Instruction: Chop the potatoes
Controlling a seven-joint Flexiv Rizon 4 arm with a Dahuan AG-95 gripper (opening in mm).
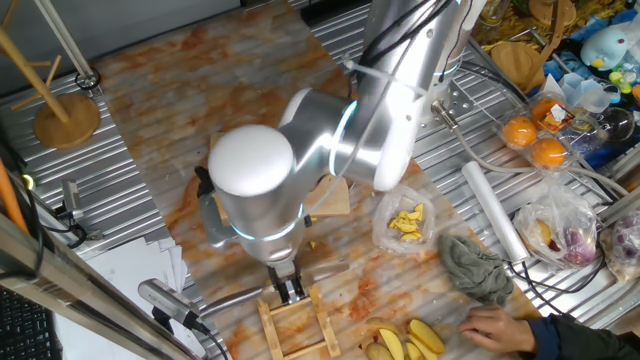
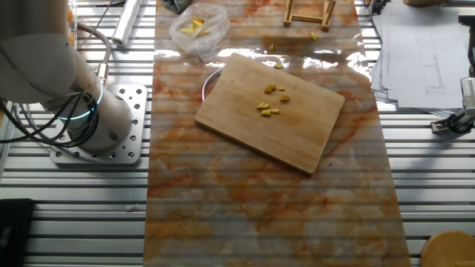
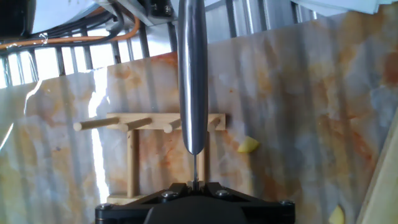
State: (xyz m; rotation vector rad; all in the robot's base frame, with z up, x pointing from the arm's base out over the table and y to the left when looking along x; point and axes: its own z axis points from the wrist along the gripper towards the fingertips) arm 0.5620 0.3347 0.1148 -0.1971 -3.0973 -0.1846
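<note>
Hand view shows the gripper [image 3: 194, 186] closed tight on a knife [image 3: 193, 74]. The thick metal handle sticks straight out from between the fingers. Under the handle sits a small wooden rack [image 3: 146, 155] with round pegs. It rests on the orange and white table cover [image 3: 298, 93]. One little yellow chunk [image 3: 247, 145] lies just beside the rack, and another bit [image 3: 336, 214] lies near the edge of the picture.

From the other fixed view, the potatoes [image 2: 273, 99] are small yellow chunks. They lie close together in a little group on the wooden cutting board [image 2: 269, 111]. The board sits tilted in the middle of the table cover. A few loose bits lie off the board, between it and the rack [image 2: 307, 12]. A clear plastic bag [image 2: 198, 28] with brighter yellow pieces sits near the board's far corner.

One fixed view shows the big silver arm [image 1: 330, 140] hiding most of the board. The gripper [image 1: 290, 287] hangs over the rack [image 1: 298, 325]. A person's hand [image 1: 497, 326] rests near a grey cloth [image 1: 474, 268] and some bigger yellow wedges [image 1: 408, 342].
</note>
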